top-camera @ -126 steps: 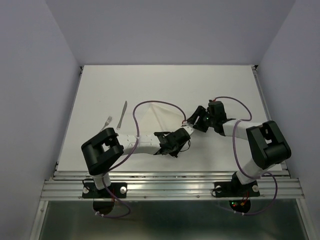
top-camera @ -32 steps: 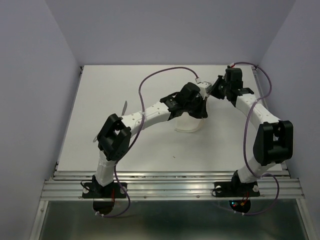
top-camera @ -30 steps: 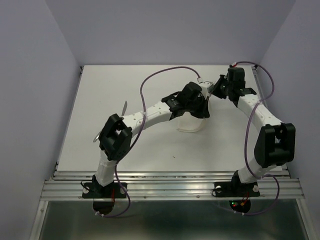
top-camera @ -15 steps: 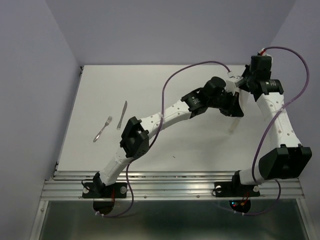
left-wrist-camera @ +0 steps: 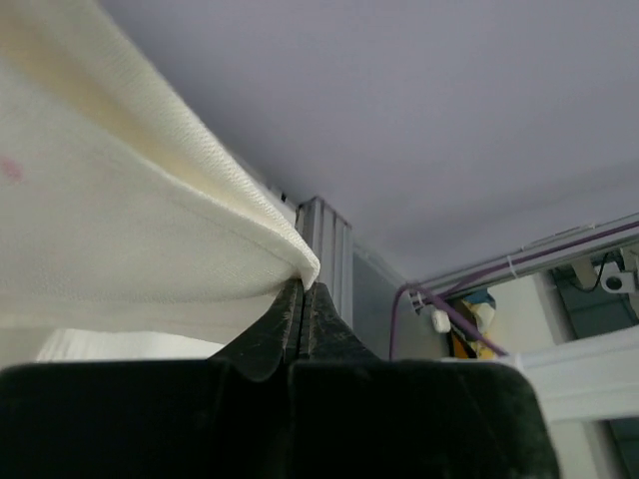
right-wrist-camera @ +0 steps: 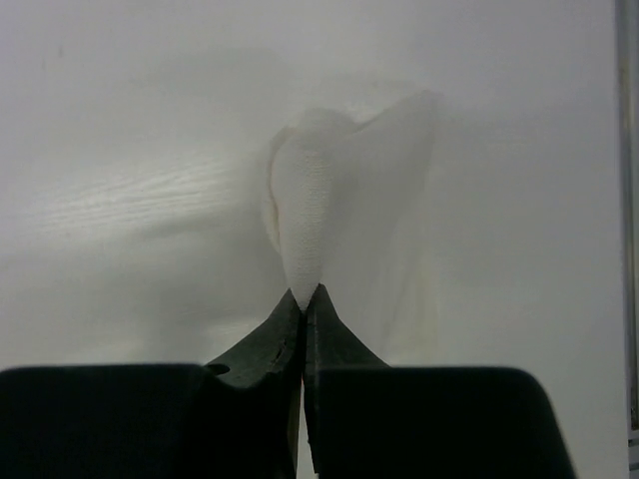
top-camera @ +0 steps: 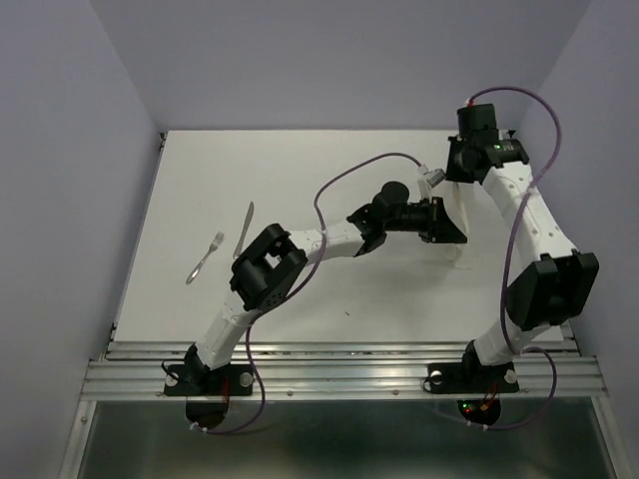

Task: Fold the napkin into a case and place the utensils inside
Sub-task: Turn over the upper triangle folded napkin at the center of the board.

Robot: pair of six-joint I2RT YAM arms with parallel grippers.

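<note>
Top external view, read from the left: the fork [top-camera: 203, 259] lies just left of the knife [top-camera: 244, 230], both bare on the tabletop [top-camera: 300, 170] and not in any pocket. A few seconds back the napkin lay flat just right of the knife. Now it is off the table and well to the right of the knife, hung between the two arms. In the last half second both arms have swung a little back toward the knife.

The left gripper [left-wrist-camera: 303, 297] is clamped on a rolled edge of the napkin [right-wrist-camera: 329, 190], with the cloth bulging above its closed jaws. Farther right of the knife, the right gripper [right-wrist-camera: 304, 302] is pinched tight on a pointed corner.

My reading is that the sheet is being carried or shaken out for laying down again. No fold counts as made, and the case does not exist yet.

The cloth looks thin and limp. From the right wrist it hangs as a narrow, slightly see-through cone with soft creases, nearly the same white as the table below. From the left wrist a fine weave shows along its doubled edge.
</note>
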